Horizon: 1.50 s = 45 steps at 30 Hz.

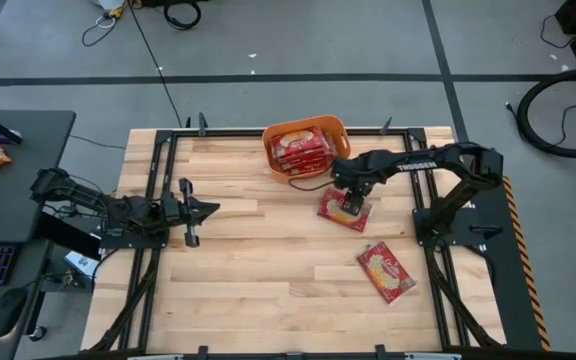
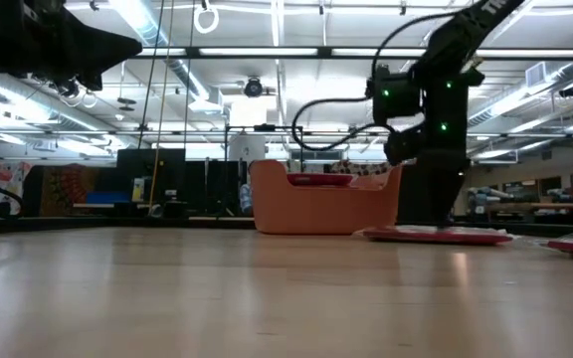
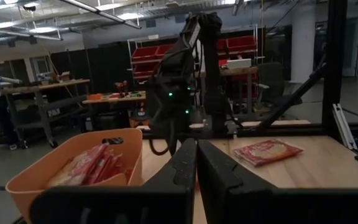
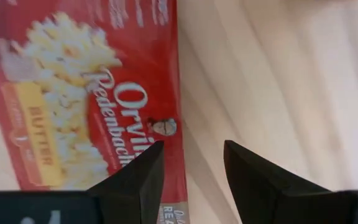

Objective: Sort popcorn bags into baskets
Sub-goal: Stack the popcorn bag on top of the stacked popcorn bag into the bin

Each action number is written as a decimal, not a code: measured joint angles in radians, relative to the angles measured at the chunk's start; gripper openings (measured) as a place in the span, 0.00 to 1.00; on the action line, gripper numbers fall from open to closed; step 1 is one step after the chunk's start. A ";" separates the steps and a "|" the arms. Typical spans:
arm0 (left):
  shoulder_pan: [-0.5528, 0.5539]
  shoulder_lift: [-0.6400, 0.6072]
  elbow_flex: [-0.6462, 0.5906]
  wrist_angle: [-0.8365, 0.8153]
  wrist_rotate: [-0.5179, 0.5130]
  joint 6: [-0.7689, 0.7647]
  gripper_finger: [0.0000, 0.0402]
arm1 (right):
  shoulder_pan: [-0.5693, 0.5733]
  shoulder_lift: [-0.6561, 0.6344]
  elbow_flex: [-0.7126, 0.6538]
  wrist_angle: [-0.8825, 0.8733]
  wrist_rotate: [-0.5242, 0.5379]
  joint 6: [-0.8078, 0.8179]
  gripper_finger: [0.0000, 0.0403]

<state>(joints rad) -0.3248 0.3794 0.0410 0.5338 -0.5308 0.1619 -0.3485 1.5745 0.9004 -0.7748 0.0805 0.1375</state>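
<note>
Right end effector [image 1: 349,205], fingers spread and holding nothing, hangs over a flat red popcorn bag [image 1: 345,209] lying on the wooden surface [image 1: 258,270], just near of the orange plastic tub [image 1: 340,128]. Left end effector [image 1: 190,212] waits at the left, fingers together. Several red bags [image 1: 299,148] already fill the tub; this bag and another [image 1: 386,272] nearer on the right are left to sort.

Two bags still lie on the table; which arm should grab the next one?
Right. Its end effector hangs open directly over the nearer popcorn bag, beside the orange basket. The second bag also lies on the right arm's side. The left end effector waits shut near the table's far left edge.
</note>
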 joint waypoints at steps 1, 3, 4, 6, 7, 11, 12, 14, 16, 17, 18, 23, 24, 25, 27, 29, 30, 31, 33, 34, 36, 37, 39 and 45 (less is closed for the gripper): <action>0.000 0.000 0.000 -0.005 0.000 -0.002 0.05 | -0.013 0.000 -0.017 0.014 -0.018 -0.005 0.42; 0.000 0.000 0.000 -0.010 0.000 -0.002 0.05 | -0.034 0.001 -0.049 0.055 -0.050 -0.008 0.42; 0.000 0.000 0.000 -0.009 0.000 -0.002 0.05 | -0.041 0.001 -0.064 0.076 -0.068 -0.009 0.42; 0.000 0.000 0.000 -0.010 0.000 -0.002 0.05 | -0.054 0.000 -0.091 0.113 -0.115 -0.012 0.42; 0.000 0.000 0.000 -0.009 0.000 -0.002 0.05 | -0.058 -0.002 -0.101 0.126 -0.134 -0.016 0.42; 0.000 0.000 0.000 -0.010 0.000 -0.002 0.05 | -0.062 -0.004 -0.118 0.138 -0.146 -0.014 0.42; 0.000 0.000 0.000 -0.009 0.000 -0.002 0.05 | -0.061 -0.003 -0.118 0.138 -0.146 -0.014 0.42; 0.000 0.000 0.000 -0.010 0.000 -0.002 0.05 | -0.058 -0.002 -0.114 0.136 -0.151 -0.006 0.42; 0.000 0.000 0.000 -0.010 0.000 -0.003 0.05 | -0.055 -0.001 -0.113 0.136 -0.177 -0.003 0.41; 0.000 0.000 0.000 -0.010 0.000 -0.003 0.05 | -0.052 -0.001 -0.113 0.135 -0.180 -0.002 0.40; 0.000 0.000 0.000 -0.010 0.000 -0.003 0.05 | -0.048 -0.001 -0.114 0.135 -0.172 0.001 0.39; 0.000 0.000 0.000 -0.011 0.000 -0.003 0.05 | -0.024 -0.002 -0.135 0.147 -0.125 0.026 0.21; 0.000 0.000 0.000 -0.011 0.000 -0.003 0.05 | -0.021 -0.002 -0.137 0.148 -0.125 0.027 0.16; 0.000 0.000 0.000 -0.011 0.000 -0.003 0.05 | -0.016 -0.002 -0.138 0.149 -0.120 0.028 0.11; 0.000 0.000 0.000 -0.011 0.000 -0.003 0.05 | -0.006 -0.002 -0.138 0.149 -0.106 0.027 0.03; 0.000 0.000 0.000 -0.011 0.000 -0.003 0.05 | 0.005 0.000 -0.132 0.143 -0.098 0.038 0.03; 0.000 0.000 0.000 -0.011 0.000 -0.003 0.05 | 0.011 0.000 -0.126 0.138 -0.093 0.041 0.03; 0.000 0.000 0.000 -0.011 0.000 -0.003 0.05 | 0.017 -0.002 -0.116 0.127 -0.089 0.042 0.03; 0.000 0.000 0.000 -0.011 0.000 -0.003 0.05 | 0.035 -0.007 -0.095 0.093 -0.062 0.043 0.02; 0.000 0.000 0.000 -0.011 0.000 -0.003 0.05 | 0.045 -0.014 -0.085 0.066 -0.038 0.043 0.01; 0.000 0.000 0.000 -0.011 0.000 -0.003 0.05 | 0.062 -0.035 -0.055 0.033 0.007 0.046 0.01; 0.000 0.000 0.000 -0.011 0.000 -0.003 0.05 | 0.070 -0.045 -0.038 0.027 0.022 0.049 0.01; 0.000 0.000 0.000 -0.011 0.000 -0.003 0.05 | 0.084 -0.063 -0.018 -0.005 0.042 0.057 0.01; 0.000 0.000 0.000 -0.011 0.000 -0.003 0.05 | 0.135 -0.129 0.029 -0.056 0.110 0.070 0.01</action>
<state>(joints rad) -0.3247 0.3794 0.0406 0.5230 -0.5307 0.1585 -0.2139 1.4458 0.9296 -0.8306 0.1907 0.2072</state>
